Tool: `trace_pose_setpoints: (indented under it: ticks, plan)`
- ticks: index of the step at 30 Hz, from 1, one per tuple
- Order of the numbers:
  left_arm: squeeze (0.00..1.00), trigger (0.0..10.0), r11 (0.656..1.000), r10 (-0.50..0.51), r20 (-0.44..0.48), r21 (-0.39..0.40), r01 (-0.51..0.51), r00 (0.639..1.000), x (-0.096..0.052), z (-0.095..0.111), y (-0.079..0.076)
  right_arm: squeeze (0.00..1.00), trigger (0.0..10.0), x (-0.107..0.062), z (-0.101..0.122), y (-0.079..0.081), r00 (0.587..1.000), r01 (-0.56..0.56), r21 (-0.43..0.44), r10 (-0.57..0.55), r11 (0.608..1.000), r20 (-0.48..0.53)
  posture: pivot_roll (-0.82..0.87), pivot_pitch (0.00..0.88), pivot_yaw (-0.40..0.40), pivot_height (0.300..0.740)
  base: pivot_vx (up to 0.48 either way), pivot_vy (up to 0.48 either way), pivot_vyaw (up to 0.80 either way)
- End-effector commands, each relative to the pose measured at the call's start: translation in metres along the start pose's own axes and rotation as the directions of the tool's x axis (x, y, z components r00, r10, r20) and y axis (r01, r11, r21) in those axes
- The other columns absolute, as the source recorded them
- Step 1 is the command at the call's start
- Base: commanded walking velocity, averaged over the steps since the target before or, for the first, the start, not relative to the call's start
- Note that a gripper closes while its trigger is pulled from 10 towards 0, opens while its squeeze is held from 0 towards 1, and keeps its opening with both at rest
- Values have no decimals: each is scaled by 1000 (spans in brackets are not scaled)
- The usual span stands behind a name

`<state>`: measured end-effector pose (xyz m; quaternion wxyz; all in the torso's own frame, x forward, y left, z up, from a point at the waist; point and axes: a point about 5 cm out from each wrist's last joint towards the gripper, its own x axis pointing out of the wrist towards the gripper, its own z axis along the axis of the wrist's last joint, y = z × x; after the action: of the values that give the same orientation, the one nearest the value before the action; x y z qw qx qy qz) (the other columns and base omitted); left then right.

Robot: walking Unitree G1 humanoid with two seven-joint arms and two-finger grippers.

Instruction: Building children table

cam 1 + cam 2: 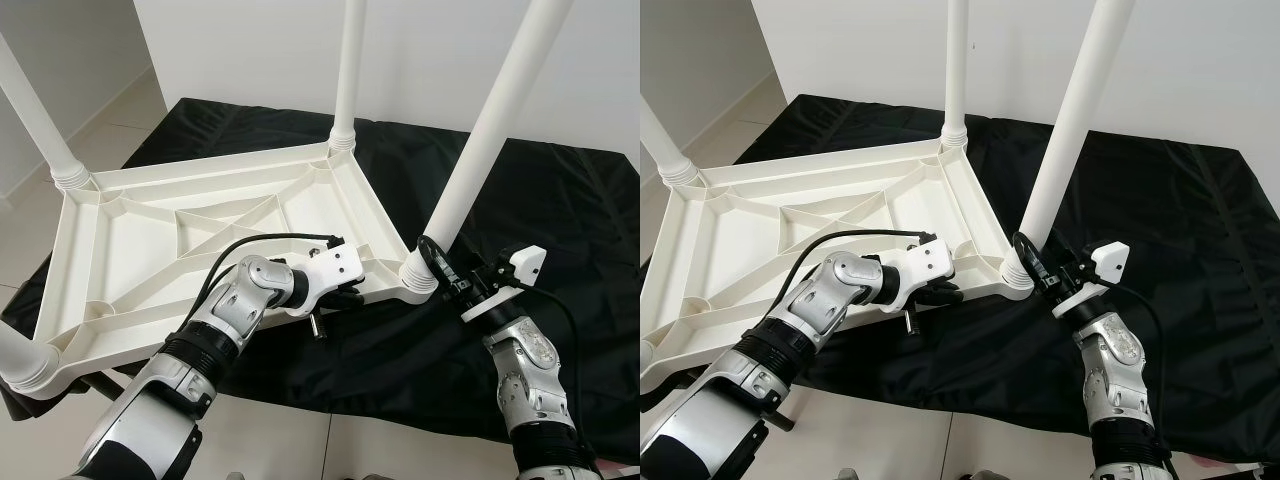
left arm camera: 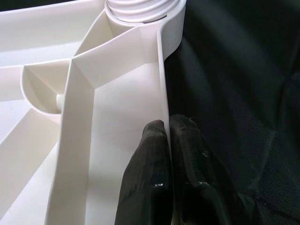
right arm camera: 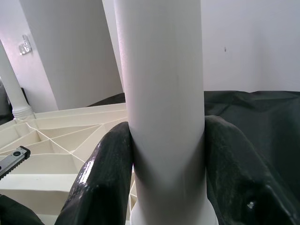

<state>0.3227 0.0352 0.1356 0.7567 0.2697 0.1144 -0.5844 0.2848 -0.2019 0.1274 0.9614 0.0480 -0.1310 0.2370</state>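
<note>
The white plastic table top (image 1: 150, 250) lies upside down on a black cloth, its ribbed underside facing up. My left gripper (image 1: 345, 295) is shut on the top's near rim (image 2: 161, 84), one black finger (image 2: 150, 154) inside the wall and one outside, just short of the corner socket. A white leg (image 1: 480, 130) stands in that near right corner socket (image 1: 415, 280). My right gripper (image 1: 437, 262) is shut around the base of the leg (image 3: 159, 70), a finger (image 3: 105, 173) on each side.
Other white legs stand at the far left corner (image 1: 35, 120), the far corner (image 1: 345, 70) and the near left corner (image 1: 20, 360). The black cloth (image 1: 560, 220) spreads bare to the right. Pale floor tiles (image 1: 110, 110) and a white wall lie behind.
</note>
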Motion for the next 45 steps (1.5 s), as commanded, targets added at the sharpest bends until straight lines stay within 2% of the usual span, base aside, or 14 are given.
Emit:
trace_pose_setpoints:
  ticks: [1,2,4,11,33,45]
  plan:
    - [0,10000,1000,3,-37,25,-2,999,0,-2,0,0,10000,-22,-43,15,978,-10,85,28,996,-208,-81,34,19,740,0,0,0]
    - [0,10000,1000,3,-37,25,-2,999,0,-2,0,0,10000,-22,-43,15,978,-10,85,28,996,-208,-81,34,19,740,0,0,0]
    - [0,10000,1000,3,-35,25,-2,999,0,-1,0,0,10000,-22,-42,27,981,-8,55,19,998,-192,-86,45,20,740,0,0,0]
    - [0,10000,1000,6,-34,20,-5,999,0,-1,0,0,10000,-22,-40,32,984,-16,44,23,999,-179,-85,50,17,740,0,0,0]
    - [0,10000,1000,5,-34,19,-5,999,-1,-1,1,0,10000,-21,-38,37,985,0,20,3,1000,-170,-86,52,19,740,0,0,0]
    - [0,10000,1000,3,-34,22,-3,999,0,-1,1,0,10000,-20,-35,38,986,84,-3,-83,996,-142,-87,50,19,740,0,0,0]
